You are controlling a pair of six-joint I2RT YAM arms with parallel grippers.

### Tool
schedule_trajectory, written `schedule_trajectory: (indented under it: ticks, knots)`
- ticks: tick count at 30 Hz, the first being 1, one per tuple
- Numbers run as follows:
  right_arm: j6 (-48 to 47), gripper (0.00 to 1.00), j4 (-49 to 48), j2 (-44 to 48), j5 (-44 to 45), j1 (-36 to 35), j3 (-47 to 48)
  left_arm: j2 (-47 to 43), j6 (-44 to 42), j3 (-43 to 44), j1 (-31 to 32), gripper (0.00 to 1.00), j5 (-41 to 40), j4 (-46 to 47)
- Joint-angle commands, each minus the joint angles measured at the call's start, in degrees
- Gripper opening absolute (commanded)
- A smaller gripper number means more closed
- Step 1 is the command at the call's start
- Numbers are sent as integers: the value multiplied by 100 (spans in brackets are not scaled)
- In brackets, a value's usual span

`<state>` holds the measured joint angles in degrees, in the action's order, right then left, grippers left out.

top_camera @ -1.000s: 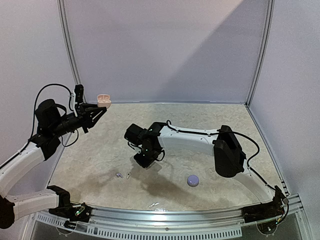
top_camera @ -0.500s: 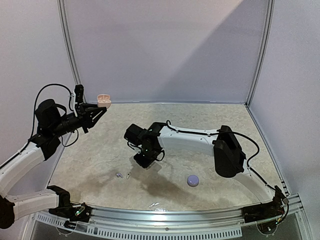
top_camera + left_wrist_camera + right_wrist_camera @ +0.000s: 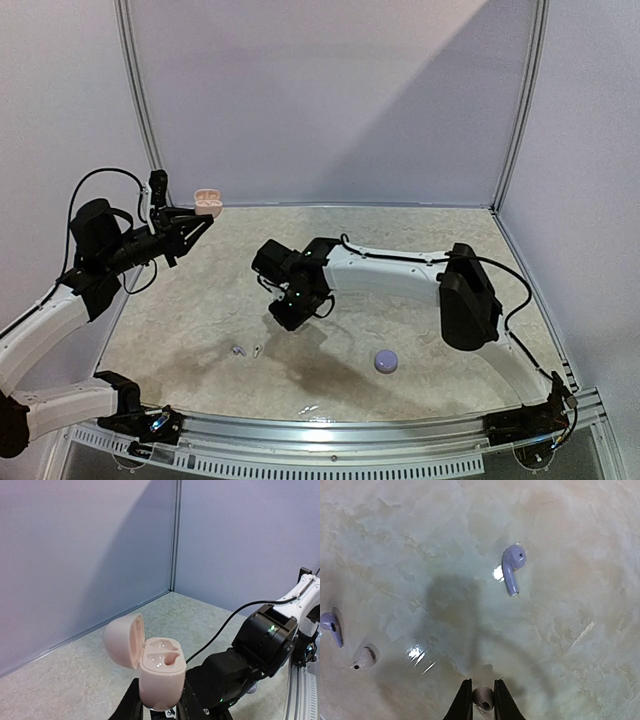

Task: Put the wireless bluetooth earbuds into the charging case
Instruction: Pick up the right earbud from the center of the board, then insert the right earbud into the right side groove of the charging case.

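Sitting inside right end effector (image 3: 482, 685): earbud (image 3: 482, 698)

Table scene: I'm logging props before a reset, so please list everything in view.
Pink charging case: one, pink, lid open, sockets empty, held above the table's far-left corner.
Lavender earbuds: two, lavender, lying apart on the table.
Pale earbud: one, whitish, on the table beside one lavender earbud.
Held earbud: one, pale pinkish, between the right fingers.
Rounded case: one, lavender, closed, near the front edge.
Table: one, beige marbled.
Left fingers: black, shut on the pink case.
Right fingers: black, shut on the earbud.
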<state>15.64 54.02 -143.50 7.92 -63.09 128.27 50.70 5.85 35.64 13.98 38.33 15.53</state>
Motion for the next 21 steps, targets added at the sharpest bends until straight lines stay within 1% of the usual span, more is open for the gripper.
schedule_trajectory:
  ticks: [1, 5, 9, 12, 17, 21]
  knots:
    - [287, 0, -594, 1002, -212, 217, -278, -63, 141, -92, 36, 0, -17, 157]
    - [253, 0, -1208, 1891, -240, 268, -348, -88, 217, -82, 82, 0, -337, 623]
    - [255, 0, -2068, 2739, -287, 271, -382, 8, 53, -27, 244, 0, -709, 1537]
    - [310, 0, -2805, 3287, -364, 263, -486, 134, -124, -6, 514, 0, -982, 2141]
    - [569, 0, -3975, 3787, -570, 159, -692, 244, -721, -192, 1036, 0, -1264, 3084]
    - [421, 0, -4680, 3906, -707, -83, -696, 375, -993, -159, 1256, 0, -1556, 3679]
